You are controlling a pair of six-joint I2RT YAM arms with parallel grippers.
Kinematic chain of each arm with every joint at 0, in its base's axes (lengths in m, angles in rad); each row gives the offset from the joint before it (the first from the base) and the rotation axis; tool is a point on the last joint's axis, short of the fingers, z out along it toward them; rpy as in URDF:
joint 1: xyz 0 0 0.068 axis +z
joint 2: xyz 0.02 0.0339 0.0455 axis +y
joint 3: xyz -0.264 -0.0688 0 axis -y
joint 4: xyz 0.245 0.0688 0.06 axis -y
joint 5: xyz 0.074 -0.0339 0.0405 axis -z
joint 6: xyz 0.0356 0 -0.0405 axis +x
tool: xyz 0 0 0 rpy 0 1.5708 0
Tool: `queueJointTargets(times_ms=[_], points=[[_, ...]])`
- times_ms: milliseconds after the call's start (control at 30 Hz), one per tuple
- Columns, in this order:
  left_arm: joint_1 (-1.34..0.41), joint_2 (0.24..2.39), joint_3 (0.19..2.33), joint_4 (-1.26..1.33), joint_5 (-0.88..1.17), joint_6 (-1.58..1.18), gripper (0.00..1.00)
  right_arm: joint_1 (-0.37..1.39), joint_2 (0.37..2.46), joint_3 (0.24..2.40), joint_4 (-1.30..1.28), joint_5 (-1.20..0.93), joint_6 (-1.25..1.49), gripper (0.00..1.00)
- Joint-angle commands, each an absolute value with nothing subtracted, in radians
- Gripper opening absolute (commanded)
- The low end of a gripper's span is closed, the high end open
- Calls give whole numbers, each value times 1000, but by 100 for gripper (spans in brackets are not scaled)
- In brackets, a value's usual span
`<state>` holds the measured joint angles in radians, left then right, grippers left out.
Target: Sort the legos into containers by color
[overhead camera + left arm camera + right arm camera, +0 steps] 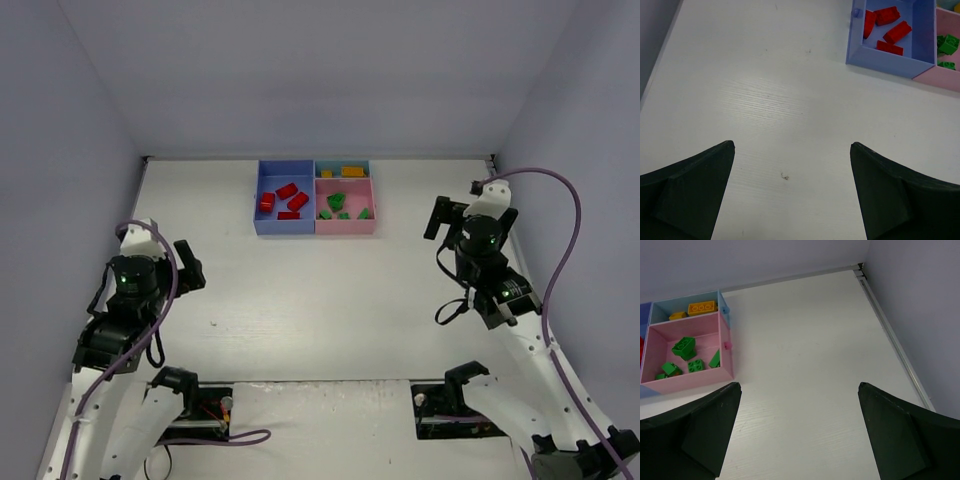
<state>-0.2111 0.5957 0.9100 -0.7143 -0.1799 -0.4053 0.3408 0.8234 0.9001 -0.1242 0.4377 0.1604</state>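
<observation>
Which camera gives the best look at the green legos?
The right wrist view: the green legos lie close and unobstructed inside the pink tray. The top view shows them all, but tiny; the left wrist view catches only a couple at its right edge.

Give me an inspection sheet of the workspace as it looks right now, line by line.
Surface: white table, with one small speck ahead of the left arm.
Job's things: red legos in the blue tray; green legos in the pink tray; yellow legos in the teal tray; none seen loose.
Clutter: nothing seen.
Grippers: left tool open, holding nothing; right tool open, holding nothing; both apart from the trays.
Cables: left purple cable looped along its arm; right purple cable arching beside its arm.
Surroundings: pale walls on three sides.
</observation>
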Motion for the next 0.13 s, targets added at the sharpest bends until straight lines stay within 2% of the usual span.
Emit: queueJointTargets(times_ms=[0,100], points=[[-215,621,946,-675,-175,-405,92,336,851,943,-67,445,178,100],[-215,634,950,-672,-172,-399,92,336,841,939,-63,439,190,100]])
